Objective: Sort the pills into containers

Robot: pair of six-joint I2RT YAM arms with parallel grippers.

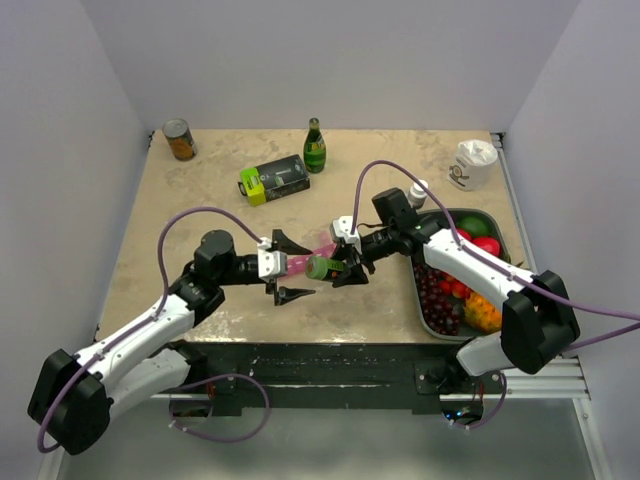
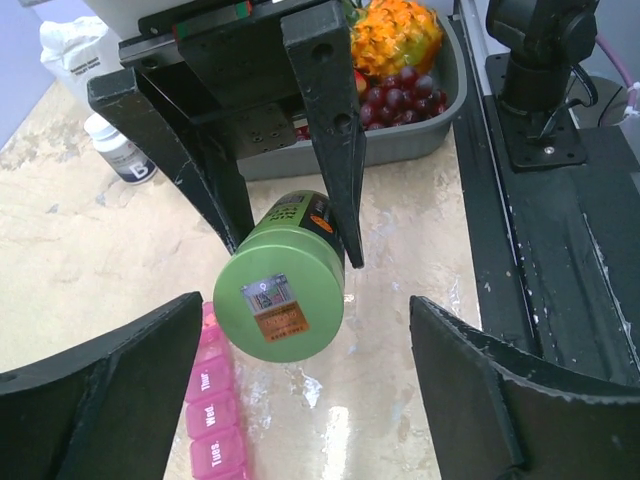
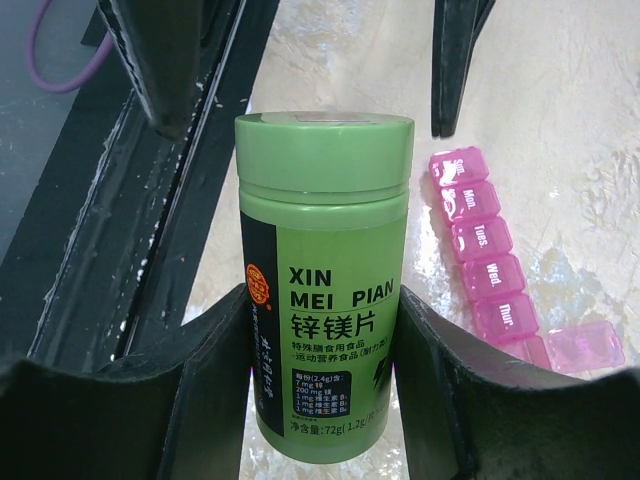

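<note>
Containers (image 3: 488, 255): one slim pink translucent strip of day-labelled compartments, flat on the tabletop (image 1: 200, 215) mid-table, right under the spot where both arms meet. Most lids look shut; one at the strip's end seems flipped open. Can't tell contents through the plastic. No loose pills anywhere in view. Just above the strip: green pill bottle (image 3: 322, 280), on its side in the air, cap on and pointing left. Right gripper (image 3: 318, 345): jaws pinching the bottle body from both sides. Left gripper (image 2: 300, 400): jaws spread wide around the cap end, apart from it, holding nothing. Judged as barely started: nothing sorted yet. Left to do: uncapping, getting pills out, opening the compartments and filling each one. Looks like a two-arm cap twist is being set up, as a guess. Outward, on the right: grey tray (image 1: 418, 290) with grapes and other fruit, and a small white bottle (image 1: 417, 192) at its far end. Far right corner: white crumpled pouch (image 1: 472, 163). Far middle: black-and-lime box (image 1: 273, 180) and green glass bottle (image 1: 315, 147). Far left: tin can (image 1: 180, 140). Surface: beige, mottled, stone-look, slightly glossy. Black rail along the near edge. Plain white walls on left, far and right sides.
</note>
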